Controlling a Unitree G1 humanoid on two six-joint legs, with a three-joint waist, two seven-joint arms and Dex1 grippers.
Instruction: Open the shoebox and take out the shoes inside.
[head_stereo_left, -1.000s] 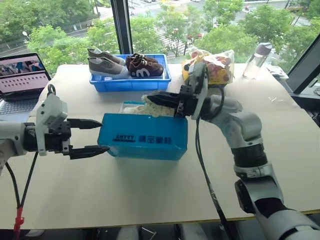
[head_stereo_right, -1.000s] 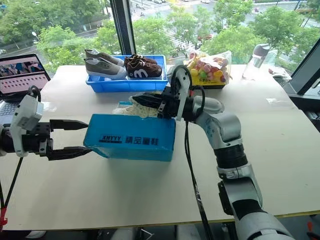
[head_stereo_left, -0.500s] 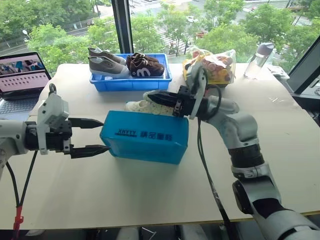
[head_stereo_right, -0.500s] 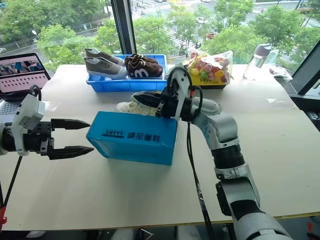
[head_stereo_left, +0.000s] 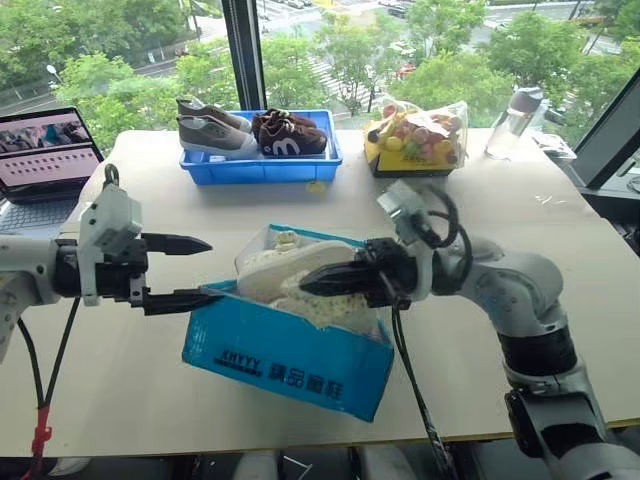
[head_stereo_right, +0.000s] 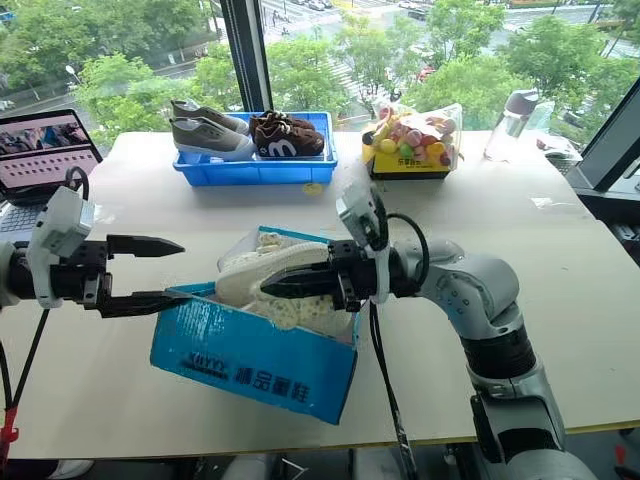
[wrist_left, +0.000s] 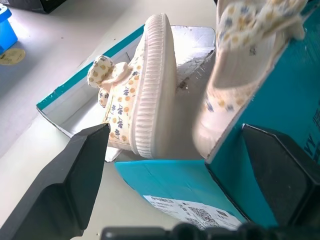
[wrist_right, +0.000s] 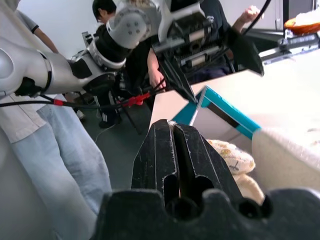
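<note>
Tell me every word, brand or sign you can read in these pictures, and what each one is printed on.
"XHYYY", roughly, in dark print on the side of the blue shoebox; the larger dark characters beside it are not Latin letters and I cannot read them.
"m", white, on the side of the dark brown sneaker in the blue bin.
Too small or blurred: the white label on the shoebox end, the laptop screen, the snack bag print.

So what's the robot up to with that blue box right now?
It is working on getting the shoes out of the shoebox. The box is open and tipped up at one end on the table, with the cream shoes piled at its top. The right gripper is shut and reaches in among the shoes; whether it grips one is hard to tell. The left gripper is open, its lower finger at the box's end. The shoes are not out yet.
</note>
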